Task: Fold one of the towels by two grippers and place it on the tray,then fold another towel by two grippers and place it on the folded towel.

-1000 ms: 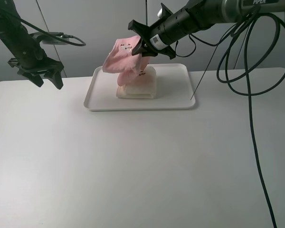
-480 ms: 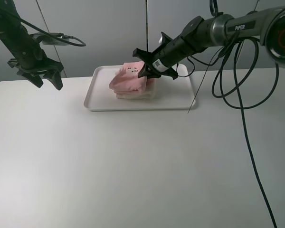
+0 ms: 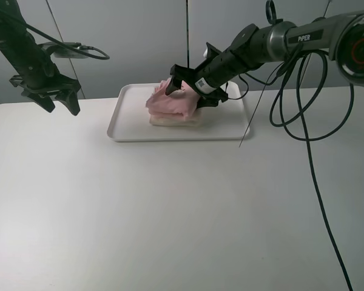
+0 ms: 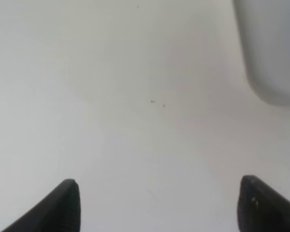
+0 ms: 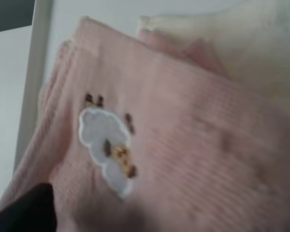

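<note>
Could snag and drag the rumpled pale pink terry towel [image 3: 170, 103] off the folded cream terry towel [image 3: 170, 120], twelve o'clock on the flat white plastic tray [image 3: 227, 124], when withdrawing the right gripper [image 3: 188, 91], now opening to let go; left gripper [image 3: 62, 106] spread, empty, ten o'clock.

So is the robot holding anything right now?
No. The right gripper has opened over the pink towel; the left gripper hangs open and empty.
</note>
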You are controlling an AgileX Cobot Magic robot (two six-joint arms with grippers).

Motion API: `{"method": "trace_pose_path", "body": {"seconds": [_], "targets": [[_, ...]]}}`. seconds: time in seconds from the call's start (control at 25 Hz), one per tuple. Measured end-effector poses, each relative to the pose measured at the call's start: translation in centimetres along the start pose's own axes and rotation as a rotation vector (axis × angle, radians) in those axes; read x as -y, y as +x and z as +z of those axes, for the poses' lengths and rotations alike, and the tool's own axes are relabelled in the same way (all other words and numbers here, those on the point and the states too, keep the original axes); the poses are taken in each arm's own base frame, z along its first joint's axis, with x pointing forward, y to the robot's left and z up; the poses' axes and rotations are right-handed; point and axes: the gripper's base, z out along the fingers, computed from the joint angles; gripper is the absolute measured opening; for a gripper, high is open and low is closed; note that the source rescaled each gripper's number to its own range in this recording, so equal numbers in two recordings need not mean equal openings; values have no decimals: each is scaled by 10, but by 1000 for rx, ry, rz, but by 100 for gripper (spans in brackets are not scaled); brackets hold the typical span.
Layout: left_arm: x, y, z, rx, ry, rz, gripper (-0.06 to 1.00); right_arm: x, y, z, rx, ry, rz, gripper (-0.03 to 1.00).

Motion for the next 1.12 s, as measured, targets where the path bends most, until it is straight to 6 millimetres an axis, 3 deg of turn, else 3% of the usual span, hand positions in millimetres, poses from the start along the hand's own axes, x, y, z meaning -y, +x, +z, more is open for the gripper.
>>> {"method": "trace_pose_path", "body": {"seconds": [0.2,0.4,0.48,0.68,0.88,0.96,1.12], "targets": [[0,0,0,-4,1,0,85,-12,-10,-27,23,76,-166,100],[0,0,-5,4,-1,-1,85,-31,-24,-80,71,227,-333,100],[1,0,-15,28,-6,0,85,-36,-27,-99,81,284,-365,100],[5,3,-66,170,-35,8,85,-50,-28,-147,131,389,-430,100],[14,35,-97,272,-58,6,85,-39,11,-180,106,465,-444,100],[18,61,-105,289,-64,0,85,-28,39,-190,82,479,-444,100],[23,116,-115,321,-81,-21,85,-22,92,-233,89,483,-447,100]]}}
